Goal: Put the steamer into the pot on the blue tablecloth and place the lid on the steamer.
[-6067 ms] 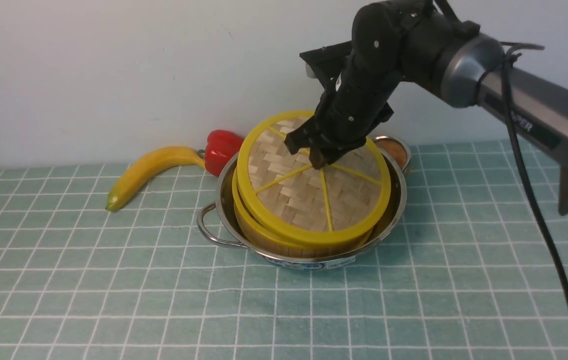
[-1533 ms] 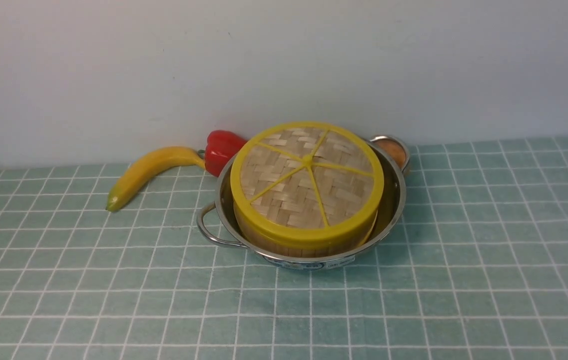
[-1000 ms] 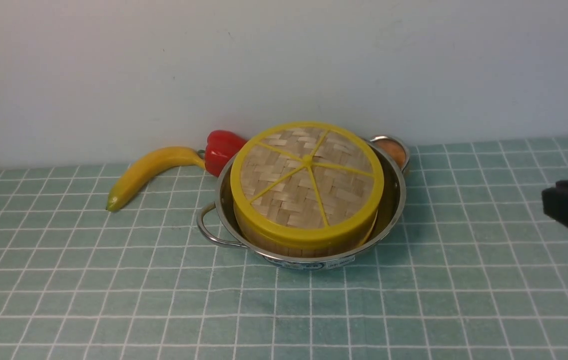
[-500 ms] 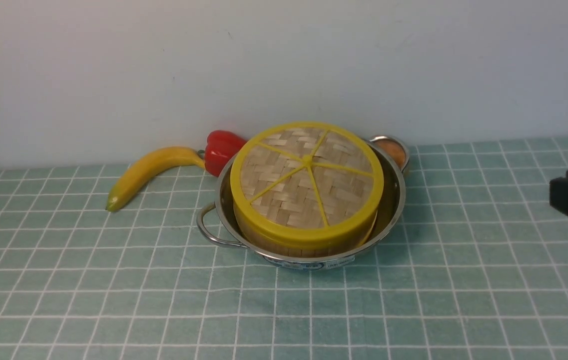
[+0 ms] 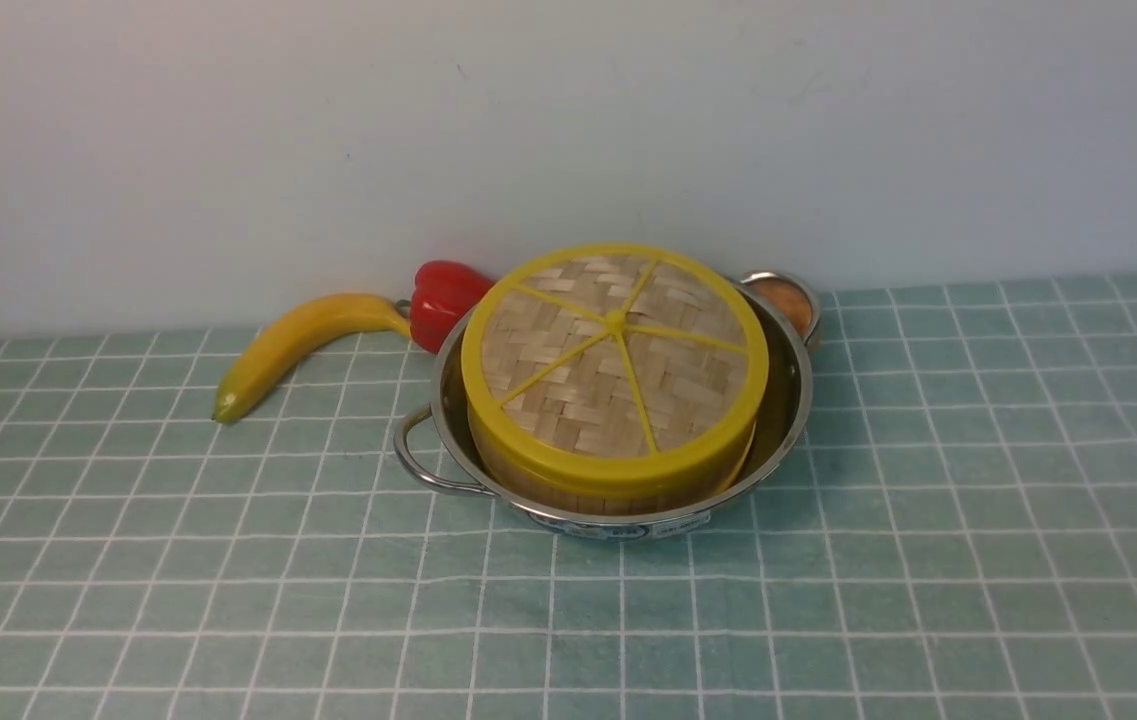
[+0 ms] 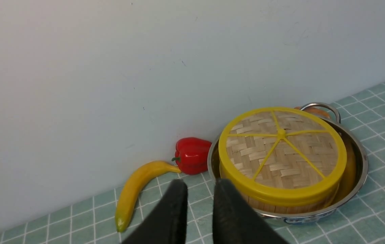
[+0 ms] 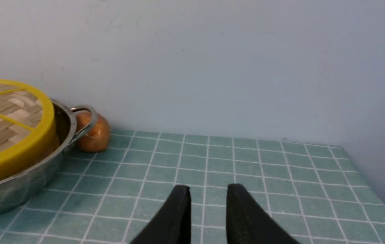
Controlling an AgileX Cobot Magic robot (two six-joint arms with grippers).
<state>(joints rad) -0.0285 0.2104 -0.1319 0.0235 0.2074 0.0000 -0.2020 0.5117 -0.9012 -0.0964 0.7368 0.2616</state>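
My left gripper hangs with its fingers a narrow gap apart, holding nothing. Just past its fingertips, the shiny stainless-steel pot sits on the pale blue-green checked tablecloth. The bamboo-slat steamer basket sits inside it, and the flat woven lid with yellow spokes rests level on top. My right gripper is slightly parted and empty too, with the pot off to one side.
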